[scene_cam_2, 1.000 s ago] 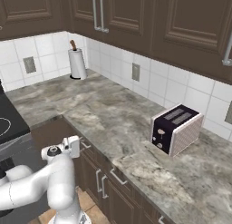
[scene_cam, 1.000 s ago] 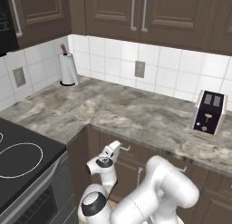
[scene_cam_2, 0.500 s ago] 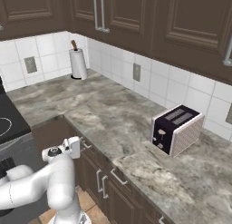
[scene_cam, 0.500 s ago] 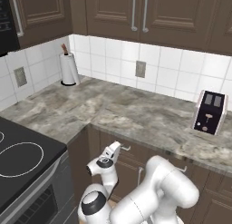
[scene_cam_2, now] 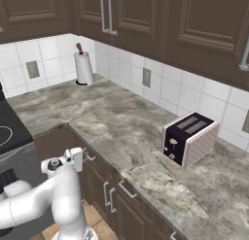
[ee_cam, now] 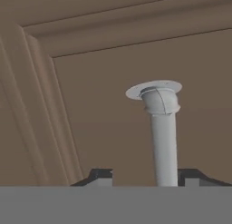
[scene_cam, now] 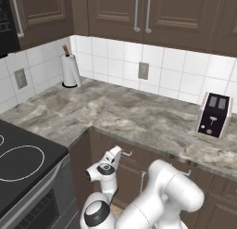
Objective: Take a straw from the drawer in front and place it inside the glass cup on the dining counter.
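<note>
The drawer [ee_cam: 104, 114] is shut, its dark brown panelled front close before the hand. Its silver bar handle [ee_cam: 163, 137] runs up between the two dark fingertips [ee_cam: 100, 176]. My gripper [ee_cam: 147, 177] is open astride the handle; the right tip sits close beside the bar and the left tip stands apart from it. In the base views the hand [scene_cam: 113, 156] [scene_cam_2: 76, 159] presses up to the drawer front under the wall worktop, by the handle [scene_cam: 126, 153] [scene_cam_2: 89, 157]. The straw is hidden in the shut drawer. The glass cup and the dining counter are out of view.
A dark toaster [scene_cam: 213, 114] [scene_cam_2: 189, 137] stands on the marble wall worktop [scene_cam: 115, 112], with a paper towel roll [scene_cam: 70, 69] [scene_cam_2: 83, 66] in the far corner. A black stove [scene_cam: 23, 163] sits to the left. Lower cabinet doors [scene_cam_2: 116, 205] continue to the right.
</note>
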